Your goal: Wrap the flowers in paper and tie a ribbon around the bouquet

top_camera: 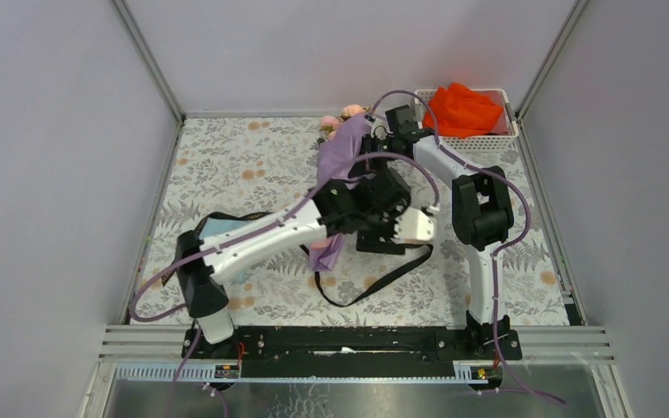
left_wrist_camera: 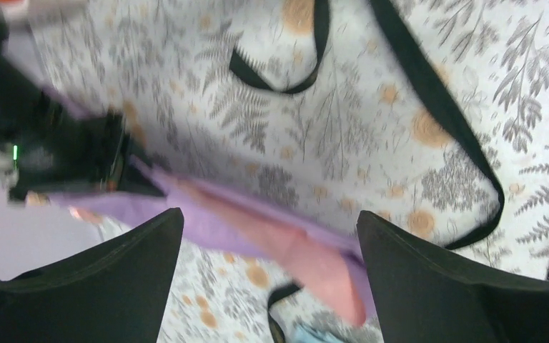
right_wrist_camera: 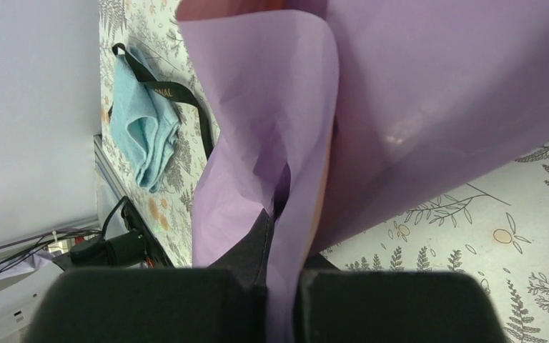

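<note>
The right gripper [right_wrist_camera: 282, 289] is clamped on a fold of the thin lilac-purple paper sheet [right_wrist_camera: 414, 107], seemingly so that the cone [top_camera: 338, 152] around the pink artificial roses [top_camera: 351, 111] is kept rolled. The left gripper [left_wrist_camera: 270, 214] is spread wide and empty above the cone's tail. The narrow black ribbon [left_wrist_camera: 436, 107] is seen looped alongside, untied.

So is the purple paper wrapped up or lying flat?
Wrapped up. The purple paper curls into a cone, with roses poking out its far end, and the right claw pinches its overlapping edge.

Right gripper [right_wrist_camera: 284, 300] clamped on purple paper [right_wrist_camera: 414, 107]; blue cloth [right_wrist_camera: 143, 128] beyond
</note>
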{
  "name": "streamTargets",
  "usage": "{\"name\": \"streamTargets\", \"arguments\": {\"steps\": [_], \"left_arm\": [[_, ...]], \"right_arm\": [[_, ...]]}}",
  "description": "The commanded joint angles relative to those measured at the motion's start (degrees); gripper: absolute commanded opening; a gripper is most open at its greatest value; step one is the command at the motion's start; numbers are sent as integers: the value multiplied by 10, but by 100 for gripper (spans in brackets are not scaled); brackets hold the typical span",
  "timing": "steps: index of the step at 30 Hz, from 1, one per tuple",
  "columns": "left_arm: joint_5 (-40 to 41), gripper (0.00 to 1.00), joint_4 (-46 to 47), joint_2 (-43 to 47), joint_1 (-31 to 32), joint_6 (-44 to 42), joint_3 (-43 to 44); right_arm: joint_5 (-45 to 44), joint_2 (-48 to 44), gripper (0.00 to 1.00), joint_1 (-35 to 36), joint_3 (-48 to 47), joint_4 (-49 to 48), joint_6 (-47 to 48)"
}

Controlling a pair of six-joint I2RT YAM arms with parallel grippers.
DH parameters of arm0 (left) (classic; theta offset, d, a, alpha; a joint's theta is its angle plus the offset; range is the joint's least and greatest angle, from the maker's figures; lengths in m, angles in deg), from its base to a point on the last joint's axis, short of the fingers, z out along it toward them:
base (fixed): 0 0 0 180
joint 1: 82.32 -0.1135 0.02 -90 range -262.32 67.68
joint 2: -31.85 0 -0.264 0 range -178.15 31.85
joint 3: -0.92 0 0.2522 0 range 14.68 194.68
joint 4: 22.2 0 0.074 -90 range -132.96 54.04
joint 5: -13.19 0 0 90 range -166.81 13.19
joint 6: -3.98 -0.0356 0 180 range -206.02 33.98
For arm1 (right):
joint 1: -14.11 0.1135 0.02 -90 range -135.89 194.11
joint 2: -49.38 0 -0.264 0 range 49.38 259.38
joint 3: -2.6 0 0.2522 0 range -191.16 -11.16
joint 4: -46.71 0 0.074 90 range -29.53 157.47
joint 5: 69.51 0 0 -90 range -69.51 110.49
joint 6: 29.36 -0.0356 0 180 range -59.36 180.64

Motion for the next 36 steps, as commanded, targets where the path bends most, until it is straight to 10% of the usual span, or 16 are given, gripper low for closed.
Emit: {"name": "streamTargets", "arguments": {"steps": [1, 10, 22, 36], "left_arm": [[-39, 99, -92, 66, -85, 64, -17], [-188, 99, -177, 200, -289, 39, -88], [-48, 94, -29, 197, -769, -69, -344], [-136, 55, 125, -22, -856, -10, -305]], "right_arm": [[3, -30, 0, 7, 11, -5, 11], [-8, -29, 0, 7, 18, -5, 11], [-20, -37, 0, 17, 18, 10, 28], [-37, -41, 0, 20, 23, 26, 41]]}}
